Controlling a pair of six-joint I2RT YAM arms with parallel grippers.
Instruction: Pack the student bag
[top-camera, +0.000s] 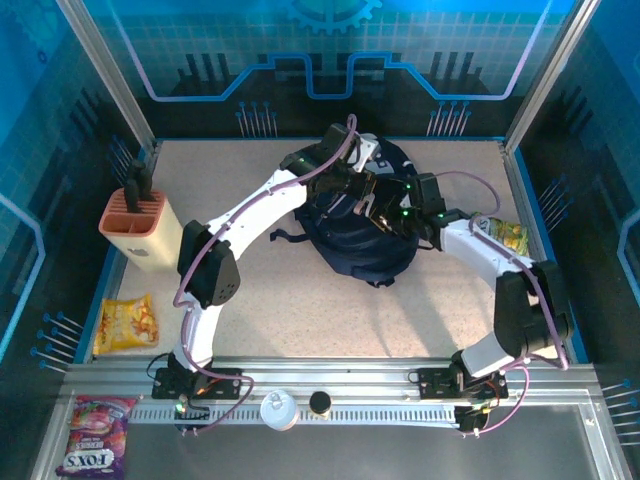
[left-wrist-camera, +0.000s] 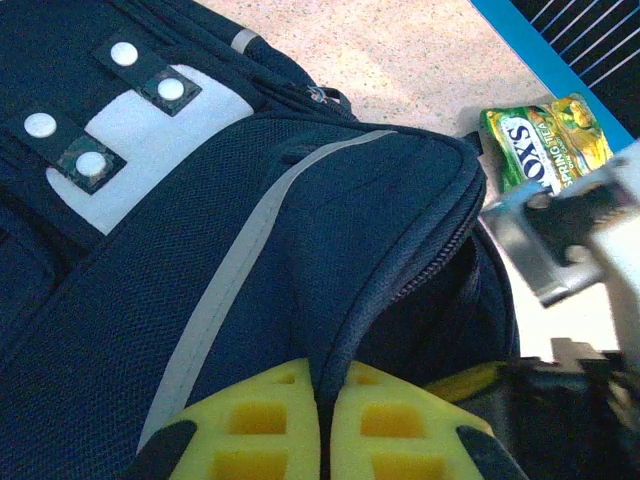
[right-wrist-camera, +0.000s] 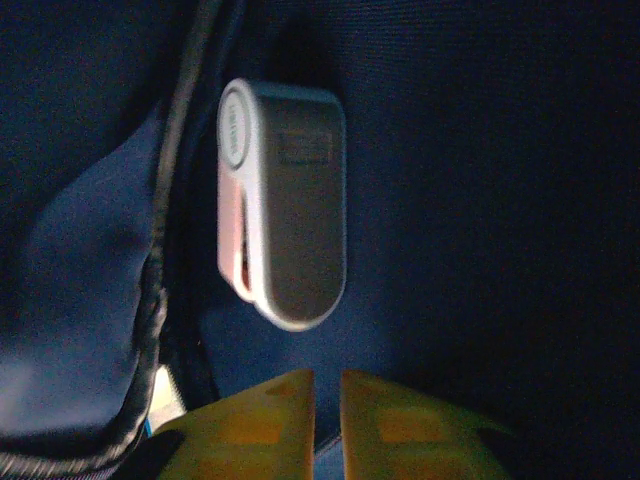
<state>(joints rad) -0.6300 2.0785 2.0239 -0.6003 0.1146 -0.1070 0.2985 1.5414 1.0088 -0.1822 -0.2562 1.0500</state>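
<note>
**A:** Since both arms reach over the student bag (top-camera: 345, 245), how much of the packing would you call done?

**B:** An early part, I judge. The bag lies in the middle of the table, towards the far side, with its mouth held open. In the right wrist view a small grey-white clip-shaped item (right-wrist-camera: 285, 200) rests on dark lining, so at least one thing looks to be inside.

**A:** And what is left?

**B:** Quite a lot, if the loose things are meant to go in. A green sweet packet (top-camera: 503, 236) lies just right of the bag. A peach-and-cream holder (top-camera: 140, 225) and a yellow snack packet (top-camera: 125, 322) sit close together at the left. A pink sweet packet (top-camera: 92, 440) lies on the near ledge. The zip isn't closed either.

**A:** What about the left gripper (left-wrist-camera: 323, 400)?

**B:** Its yellow fingers are pressed together on the bag's zipped rim, and the fabric edge runs straight into the seam between them. It seems to be holding the opening up.

**A:** The right gripper (right-wrist-camera: 327, 395)?

**B:** It is down in the opening, its fingers drawn nearly together with a thin slit between them. I see nothing pinched. The grey item lies just beyond the tips, apart from them.
</note>
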